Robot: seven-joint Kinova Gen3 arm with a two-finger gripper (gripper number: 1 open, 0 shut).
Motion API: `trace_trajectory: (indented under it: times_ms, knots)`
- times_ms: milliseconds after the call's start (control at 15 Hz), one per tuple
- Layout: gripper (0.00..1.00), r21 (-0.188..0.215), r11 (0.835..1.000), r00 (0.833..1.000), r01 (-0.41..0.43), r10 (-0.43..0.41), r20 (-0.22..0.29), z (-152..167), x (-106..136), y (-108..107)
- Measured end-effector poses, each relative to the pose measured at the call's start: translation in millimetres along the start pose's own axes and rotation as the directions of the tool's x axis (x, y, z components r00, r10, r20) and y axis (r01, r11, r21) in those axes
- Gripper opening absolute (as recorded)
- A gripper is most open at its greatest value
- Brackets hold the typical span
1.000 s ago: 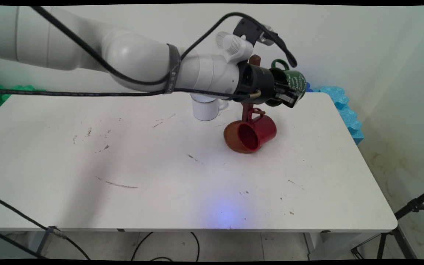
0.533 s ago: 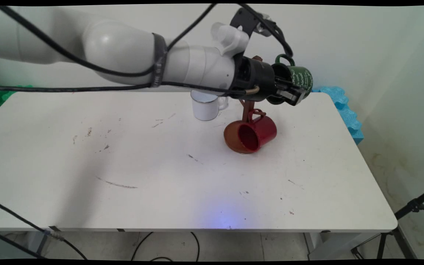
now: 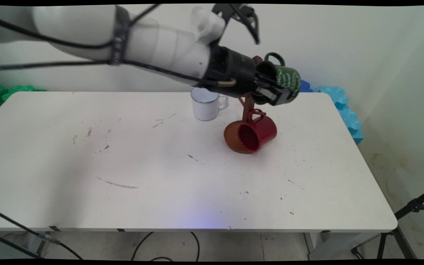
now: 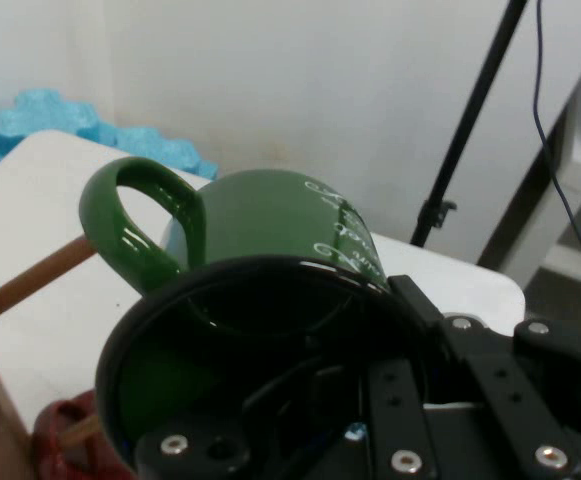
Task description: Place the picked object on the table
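Green mug (image 3: pixel 285 78) held in air by gripper (image 3: pixel 271 90), off the table (image 3: pixel 160 165), above the far edge twd the far right corner. Fingers clamped on the mug's rim wall, 1 inside the mouth and 1 outside; hand view showed the black linkage (image 4: pixel 440 400) closed across the rim at lower right. Mug lay on its side, mouth twd the arm, handle (image 4: pixel 135 225) uppermost.

Change vs 1 s ago: hand rose a little, wrist still pointing down-right, and the mug shifted slightly back twd the left. Handle loop now sat just beside the top of the brown mug tree (image 3: pixel 248 106); in hand view a wooden peg (image 4: pixel 30 285) reached up to the handle from the left, tip at the loop. Cannot tell if the peg was through the loop or just touching. Grip unchanged across all 3 main pics.

Materials: green mug glossy glazed ceramic, white script lettering on the side, dark interior. Tree post and pegs brown wood, round disc base. Red mug (image 3: pixel 258 133) glossy, hung by its handle on a low peg, mouth facing the near side, resting by the base. White enamel mug (image 3: pixel 206 106) w/ dark rim, upright, near the far edge, left of the tree, well clear of gripper. Table top white, matte, scuffed w/ dark marks. Blue foam tiles (image 3: pixel 344 110) knobbly, past the right edge.
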Motion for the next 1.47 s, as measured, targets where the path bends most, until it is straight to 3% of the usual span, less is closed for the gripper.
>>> trace_trajectory:
  times_ms: [400, 533, 667, 933, 1200, 1467]
  knots:
    - [0.0, -0.053, 0.995, 0.987, -0.089, 0.095, 0.127, -44.9, 7.2, -21.8]
    - [0.0, -0.086, 0.986, 0.973, -0.139, 0.153, 0.174, -58.4, 8.5, -26.7]
    - [0.0, -0.122, 0.972, 0.948, -0.201, 0.224, 0.224, -71.0, 9.4, -29.6]
    - [0.0, -0.134, 0.952, 0.875, -0.276, 0.306, 0.375, -90.3, 2.1, -49.5]
    - [0.0, -0.149, 0.934, 0.778, -0.325, 0.354, 0.519, -91.0, -13.9, -75.7]
    - [0.0, -0.188, 0.909, 0.682, -0.372, 0.406, 0.609, -83.4, -30.2, -94.6]
